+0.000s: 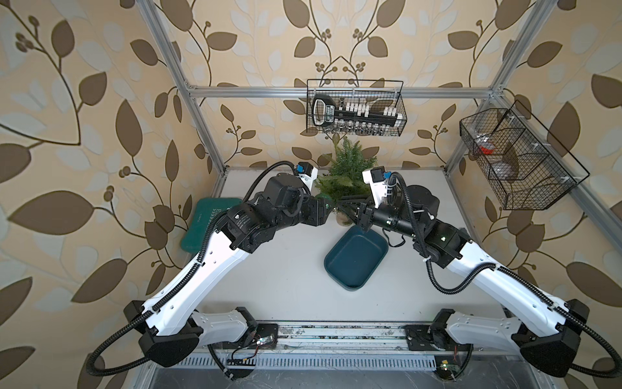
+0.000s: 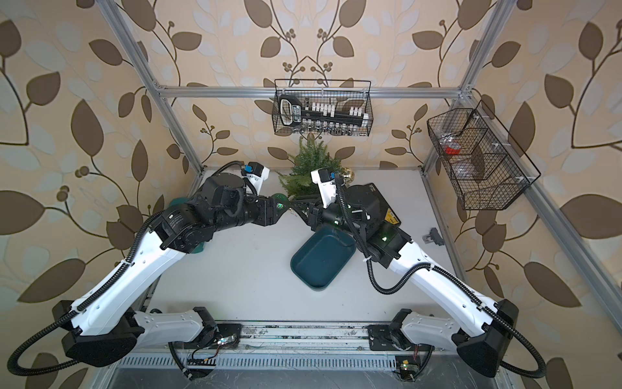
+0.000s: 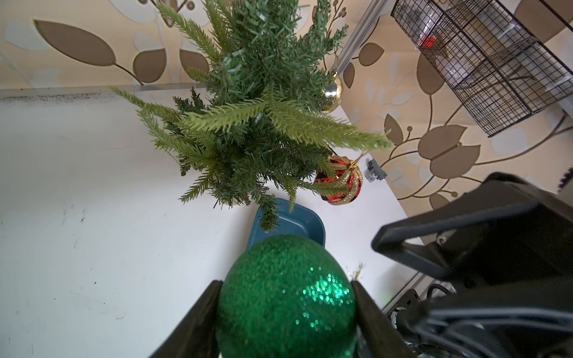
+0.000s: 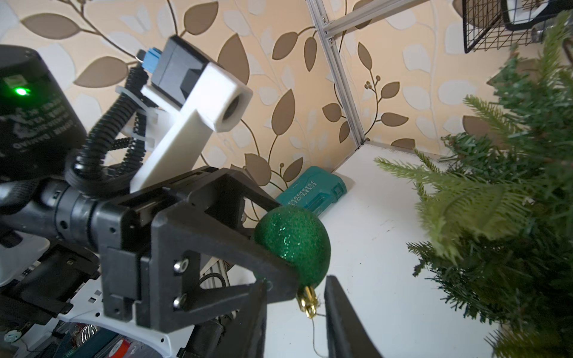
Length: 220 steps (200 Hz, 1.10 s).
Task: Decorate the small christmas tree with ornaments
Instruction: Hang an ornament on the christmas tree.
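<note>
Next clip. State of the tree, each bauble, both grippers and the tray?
Small green artificial christmas tree: upright on the table.
Shiny gold ball: hanging on the tree.
Red-and-gold ribbed ball: hanging on the tree.
Glittery green ball: not yet hung, held by the left gripper.
Left gripper: shut on that ball.
Right gripper: open, jaws flanking the ball's gold cap.
Dark teal plastic tray: empty where visible.

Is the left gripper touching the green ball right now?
Touching. In the left wrist view the left gripper has its fingers pressed against both sides of the green ball.
</note>
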Available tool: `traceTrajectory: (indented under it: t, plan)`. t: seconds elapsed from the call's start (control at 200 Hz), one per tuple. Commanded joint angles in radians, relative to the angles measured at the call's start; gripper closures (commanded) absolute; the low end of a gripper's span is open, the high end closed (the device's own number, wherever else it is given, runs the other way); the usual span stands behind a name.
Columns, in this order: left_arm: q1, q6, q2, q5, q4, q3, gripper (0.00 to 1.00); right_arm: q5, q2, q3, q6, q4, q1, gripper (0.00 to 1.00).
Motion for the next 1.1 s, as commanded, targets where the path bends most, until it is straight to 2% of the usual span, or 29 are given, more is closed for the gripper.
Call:
traceTrajectory:
  t: [0.0, 0.58, 0.65, 0.71, 0.86, 0.99, 1.095]
  plan:
    - [0.006, -0.006, -0.012, 0.007, 0.039, 0.018, 0.45, -0.022, 0.008, 0.028, -0.001, -0.003, -0.002, 0.69]
    - [0.006, -0.008, -0.022, -0.006, 0.045, 0.014, 0.45, -0.047, 0.027, 0.012, 0.012, 0.0, -0.002, 0.74]
    - [0.006, -0.007, -0.024, -0.007, 0.046, 0.012, 0.45, -0.042, 0.031, 0.014, 0.012, -0.003, -0.002, 0.72]
    - [0.006, -0.01, -0.024, -0.005, 0.046, 0.011, 0.45, -0.03, 0.034, 0.013, 0.012, -0.008, -0.002, 0.67]
    - [0.006, -0.011, -0.027, -0.004, 0.048, 0.005, 0.45, -0.021, 0.033, 0.01, 0.012, -0.004, -0.002, 0.67]
    - [0.007, -0.013, -0.029, -0.002, 0.048, 0.003, 0.45, -0.029, 0.031, 0.008, 0.011, 0.004, -0.002, 0.78]
    - [0.007, -0.014, -0.031, 0.001, 0.051, 0.0, 0.45, -0.03, 0.033, 0.008, 0.011, 0.007, -0.002, 0.8]
